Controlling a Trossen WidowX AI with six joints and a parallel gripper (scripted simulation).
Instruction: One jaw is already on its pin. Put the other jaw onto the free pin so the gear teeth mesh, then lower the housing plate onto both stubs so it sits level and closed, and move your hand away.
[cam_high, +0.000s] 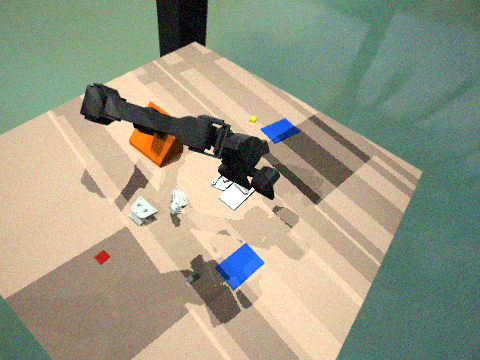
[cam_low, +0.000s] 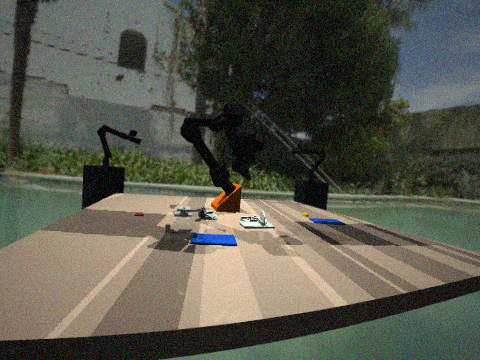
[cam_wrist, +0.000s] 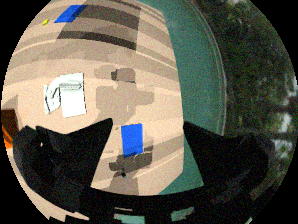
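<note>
The white base (cam_high: 232, 199) (cam_low: 257, 226) (cam_wrist: 74, 106) lies flat on the table, with a jaw standing on its plate; fine pin detail is too small to tell. A pale curved piece, seemingly the loose jaw (cam_high: 177, 201) (cam_low: 207, 215), lies left of the base in the top view. A pale piece with two dark holes, seemingly the housing plate (cam_high: 143, 208) (cam_low: 183, 211), lies tilted farther left. My gripper (cam_high: 261, 192) (cam_wrist: 148, 123) is open and empty, high above the table. It partly covers the base in the top view. Neither loose piece shows clearly in the wrist view.
An orange wedge (cam_high: 152, 147) (cam_low: 230, 201) stands by the arm's foot. Blue pads (cam_high: 241, 265) (cam_low: 214, 239) (cam_wrist: 132, 139) lie in front and at the far right. A yellow cube (cam_high: 253, 119) (cam_low: 305, 214) (cam_wrist: 45, 22) and a red square (cam_high: 102, 257) (cam_low: 139, 214) lie farther out.
</note>
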